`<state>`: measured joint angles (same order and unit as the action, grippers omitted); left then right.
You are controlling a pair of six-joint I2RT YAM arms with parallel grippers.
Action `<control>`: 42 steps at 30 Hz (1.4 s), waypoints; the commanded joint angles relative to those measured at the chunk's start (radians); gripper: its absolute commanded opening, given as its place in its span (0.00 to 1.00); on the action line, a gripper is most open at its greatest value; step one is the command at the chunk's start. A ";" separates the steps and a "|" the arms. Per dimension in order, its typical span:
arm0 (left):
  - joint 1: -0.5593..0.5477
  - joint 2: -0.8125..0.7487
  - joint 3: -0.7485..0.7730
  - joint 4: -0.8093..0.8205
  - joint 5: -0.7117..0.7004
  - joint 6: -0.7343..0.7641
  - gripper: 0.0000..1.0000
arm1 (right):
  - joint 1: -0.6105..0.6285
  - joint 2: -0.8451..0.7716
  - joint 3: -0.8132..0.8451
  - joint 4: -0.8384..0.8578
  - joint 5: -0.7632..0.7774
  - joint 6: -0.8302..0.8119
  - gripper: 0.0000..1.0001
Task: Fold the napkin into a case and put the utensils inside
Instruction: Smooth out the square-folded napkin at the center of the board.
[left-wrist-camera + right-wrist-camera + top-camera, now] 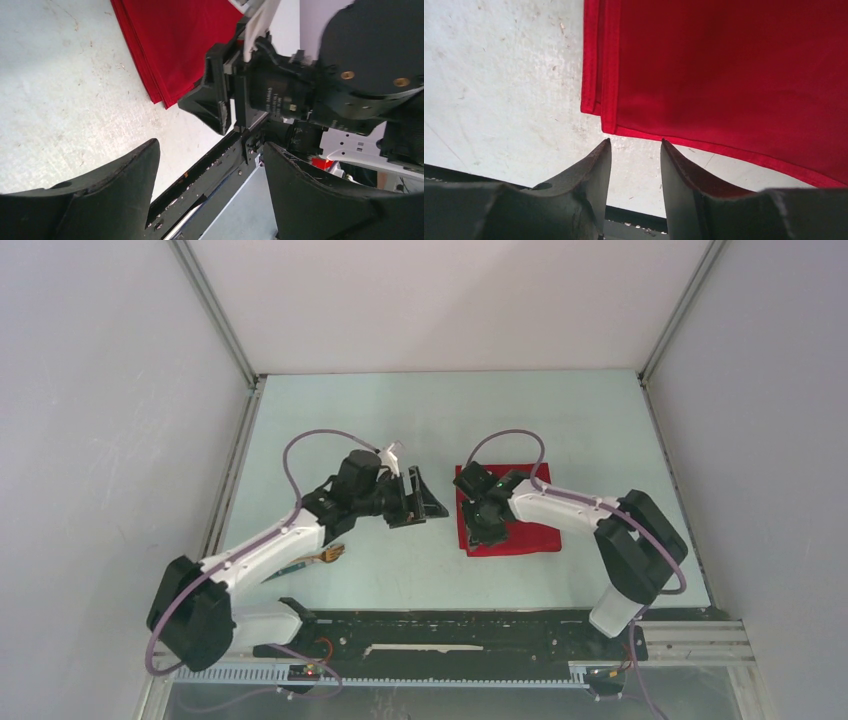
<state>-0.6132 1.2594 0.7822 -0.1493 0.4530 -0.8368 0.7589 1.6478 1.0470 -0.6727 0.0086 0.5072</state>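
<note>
A folded red napkin [530, 537] lies flat on the right half of the pale table [400, 420], with the right gripper [634, 146] poised low at its near left corner. The right gripper's two dark fingers [589, 175] stand a narrow gap apart with only bare tabletop between them, and they clamp on nothing. Their tips sit just short of the cloth's hemmed edge. From the wrist camera, two hems run side by side along the napkin's left edge, showing that the cloth is doubled over in layers. From these angles it cannot be told whether the layers form an open pocket.

The left gripper [211, 146] hangs just to the left of the napkin, turned toward the right gripper. Its fingers are spread wide and hold nothing, and its wrist camera frames the napkin's corner and the right gripper's black body.

The two utensils lie on the table, well apart from the napkin and outside the cloth. The light-brown wooden fork [328, 554] rests near the front left, just beside the left arm [265, 550]. The thin teal utensil [292, 567] lies next to the fork, partly hidden beneath that arm.
</note>
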 commanded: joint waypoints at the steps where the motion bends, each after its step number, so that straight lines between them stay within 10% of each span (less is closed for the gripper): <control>1: 0.007 -0.108 -0.035 -0.058 -0.075 0.029 0.81 | 0.074 0.052 0.087 -0.059 0.082 0.041 0.51; 28: 0.154 -0.243 -0.092 -0.126 0.015 0.102 0.83 | 0.173 0.268 0.262 -0.176 0.170 0.064 0.40; 42: 0.164 -0.222 -0.086 -0.125 0.033 0.121 0.85 | 0.177 0.240 0.277 -0.193 0.241 0.073 0.07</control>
<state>-0.4568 1.0401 0.6987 -0.2806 0.4580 -0.7479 0.9257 1.9102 1.2884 -0.8532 0.1940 0.5674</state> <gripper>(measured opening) 0.845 0.118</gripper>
